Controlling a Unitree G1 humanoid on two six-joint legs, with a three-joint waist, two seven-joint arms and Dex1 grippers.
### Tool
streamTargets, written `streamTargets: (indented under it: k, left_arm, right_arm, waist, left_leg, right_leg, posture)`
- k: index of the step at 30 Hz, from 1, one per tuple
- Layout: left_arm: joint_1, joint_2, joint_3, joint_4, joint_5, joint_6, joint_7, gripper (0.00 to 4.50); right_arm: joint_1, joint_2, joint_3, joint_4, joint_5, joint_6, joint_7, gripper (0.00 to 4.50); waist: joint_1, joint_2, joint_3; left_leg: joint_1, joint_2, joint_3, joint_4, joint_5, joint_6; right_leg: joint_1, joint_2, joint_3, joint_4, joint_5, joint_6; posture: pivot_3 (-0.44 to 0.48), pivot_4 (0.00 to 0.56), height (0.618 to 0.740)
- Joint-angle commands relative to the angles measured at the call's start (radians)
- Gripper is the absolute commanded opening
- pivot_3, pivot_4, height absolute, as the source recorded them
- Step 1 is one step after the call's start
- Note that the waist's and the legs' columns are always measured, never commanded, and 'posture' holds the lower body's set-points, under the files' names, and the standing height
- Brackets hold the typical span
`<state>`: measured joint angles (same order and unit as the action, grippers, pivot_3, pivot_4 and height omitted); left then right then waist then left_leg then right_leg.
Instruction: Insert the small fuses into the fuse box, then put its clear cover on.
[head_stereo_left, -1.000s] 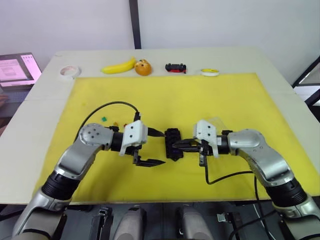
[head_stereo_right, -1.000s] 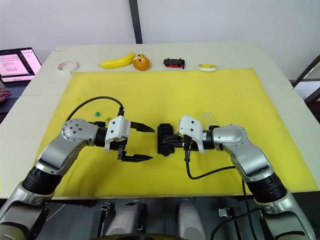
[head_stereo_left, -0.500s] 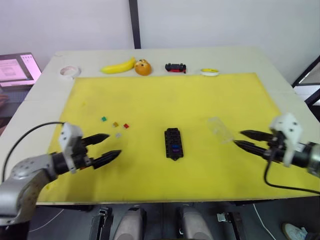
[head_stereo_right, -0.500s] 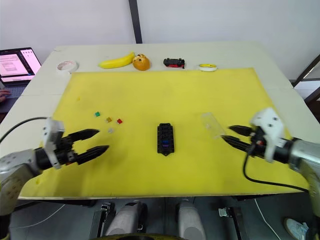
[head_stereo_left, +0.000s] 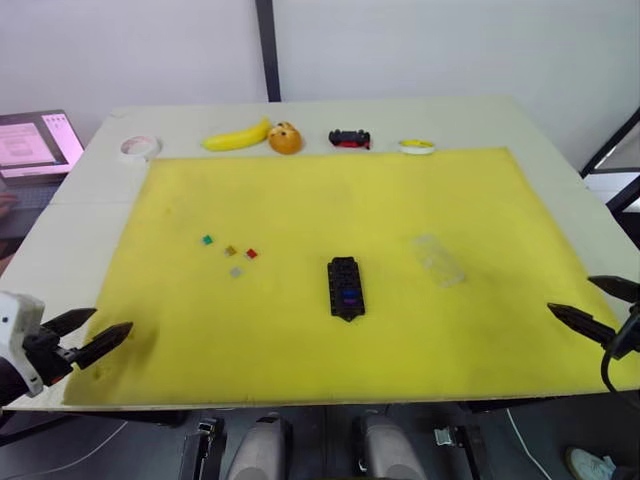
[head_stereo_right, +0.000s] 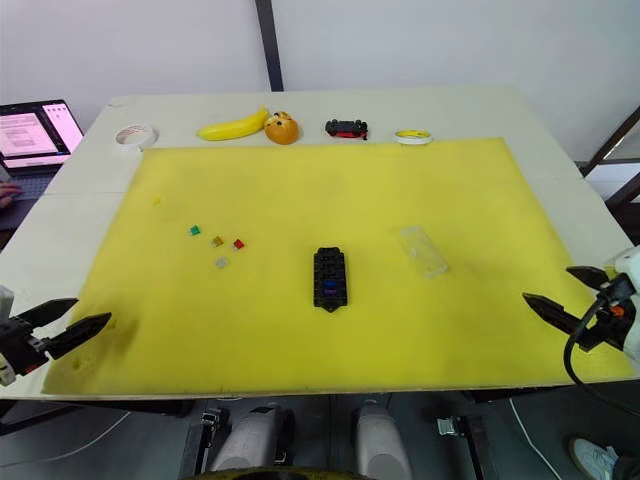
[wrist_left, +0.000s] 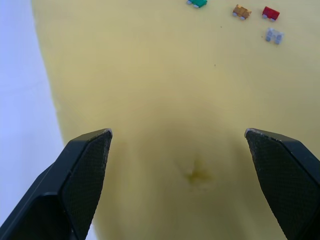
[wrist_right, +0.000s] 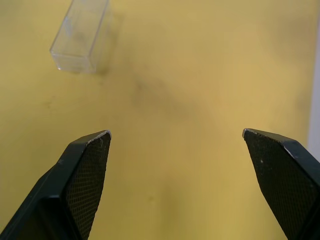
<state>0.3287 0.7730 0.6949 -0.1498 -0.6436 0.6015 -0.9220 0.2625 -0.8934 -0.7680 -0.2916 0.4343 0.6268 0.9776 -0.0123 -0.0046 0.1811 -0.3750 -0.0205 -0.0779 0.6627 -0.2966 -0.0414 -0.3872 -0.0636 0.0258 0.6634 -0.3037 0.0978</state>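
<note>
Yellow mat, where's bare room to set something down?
Bare: the yellow mat between the back-row banana and the fuse box, plus the front strip. Crowded: the loose fuses on the left; the clear cover on the right.

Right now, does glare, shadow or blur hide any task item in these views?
Head views: even light, the clear cover faint on the mat but traceable. Left wrist view: loose fuses sharp. Right wrist view: cover edges crisp, soft shadow beside it.

loose fuses: 4, one each of green (head_stereo_left: 207, 239), olive-brown (head_stereo_left: 230, 250), red (head_stereo_left: 251, 253), grey (head_stereo_left: 236, 271)
fuses already in the fuse box (head_stereo_left: 345, 287): looks like 2, hard to tell
clear cover (head_stereo_left: 439, 260): 1
banana (head_stereo_left: 237, 135): 1
toy car (head_stereo_left: 350, 137): 1
tape rolls: 2, white (head_stereo_left: 139, 146) and yellow (head_stereo_left: 417, 146)
</note>
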Motion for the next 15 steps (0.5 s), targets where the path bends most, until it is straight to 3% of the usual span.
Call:
streamTargets:
  k: [1, 8, 15]
  left_arm:
    - [-0.029, -0.005, 0.013, -0.076, -0.076, 0.079, 0.044, 4.5]
    - [-0.138, -0.046, -0.006, -0.181, -0.464, 0.433, 0.201, 4.5]
    - [-0.363, -0.08, -0.041, 0.053, -0.793, 0.674, 0.567, 4.5]
  right_arm:
    - [-0.037, -0.032, 0.015, -0.051, 0.022, 0.002, -0.016, 4.47]
    - [-0.192, -0.061, 0.154, -0.301, 0.218, 0.183, -0.068, 4.47]
    - [-0.437, -0.013, 0.408, -0.449, 0.42, 0.307, -0.191, 4.47]
  waist:
    - [0.001, 0.0, 0.0]
    - [-0.002, 0.001, 0.0]
    - [0.0, 0.0, 0.0]
  left_leg:
    - [0.0, 0.0, 0.0, 0.0, 0.0, 0.0]
    - [0.0, 0.001, -0.001, 0.0, 0.0, 0.0]
    - [-0.001, 0.0, -0.002, 0.001, 0.0, 0.0]
  right_leg:
    - [0.0, 0.0, 0.0, 0.0, 0.0, 0.0]
    - [-0.001, 0.0, 0.002, 0.0, 0.0, 0.0]
    - [-0.001, 0.0, 0.0, 0.001, 0.0, 0.0]
  posture:
    - [0.0, 0.15, 0.74]
    - [0.0, 0.15, 0.74]
    - [0.0, 0.15, 0.74]
